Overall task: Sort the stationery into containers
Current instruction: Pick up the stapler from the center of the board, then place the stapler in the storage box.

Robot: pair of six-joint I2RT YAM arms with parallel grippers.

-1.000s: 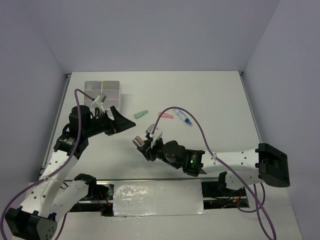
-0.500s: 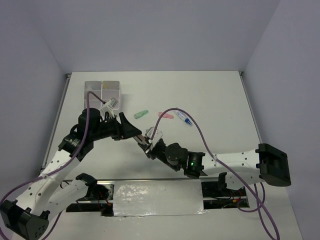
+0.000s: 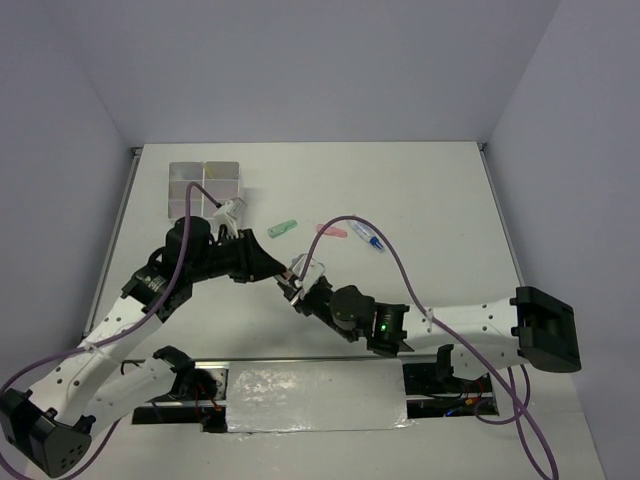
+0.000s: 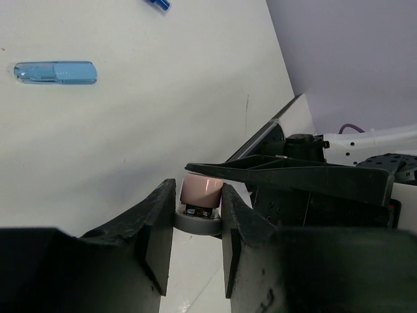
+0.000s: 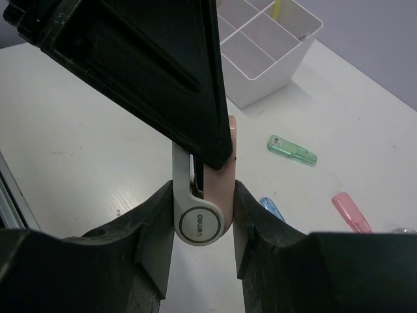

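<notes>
Seemingly, left hand (image 4: 198, 199) grips right hand's (image 5: 202, 208) pink stick (image 5: 225, 186).

We logged a white worktop (image 3: 420, 190): compartment box (image 3: 205, 185) at far left; green stick (image 3: 284, 228), pink stick (image 3: 331, 231) and blue-tipped pen (image 3: 369, 238) lay loose mid-surface.

Pink piece (image 5: 223, 192): upper end covered by a finger (image 5: 163, 72) of the left gripper (image 3: 283, 276); from above, too small to make out.
Box (image 5: 260, 45): far compartments cut off by the top edge.
Blue stick (image 5: 270, 207): near end hidden behind the right gripper (image 5: 201, 195).
Blue bit (image 4: 156, 3): cut by the top edge; cannot tell what it is.
Left arm base (image 3: 40, 445): runs off the lower left edge.
</notes>
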